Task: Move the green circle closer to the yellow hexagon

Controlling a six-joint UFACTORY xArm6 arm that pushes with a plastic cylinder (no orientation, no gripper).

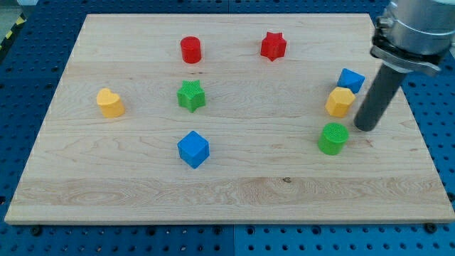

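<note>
The green circle (333,138) stands on the wooden board at the view's right, just below the yellow hexagon (340,102); a small gap separates them. My tip (365,129) rests on the board just right of the green circle and below-right of the yellow hexagon, touching neither as far as I can see. The dark rod rises from it toward the view's top right.
A blue block (350,80) touches the hexagon's upper right. A red circle (190,50) and red star (273,45) sit near the top. A green star (191,95), yellow heart (110,103) and blue cube (193,148) lie on the left half. Board's right edge (419,135) is close.
</note>
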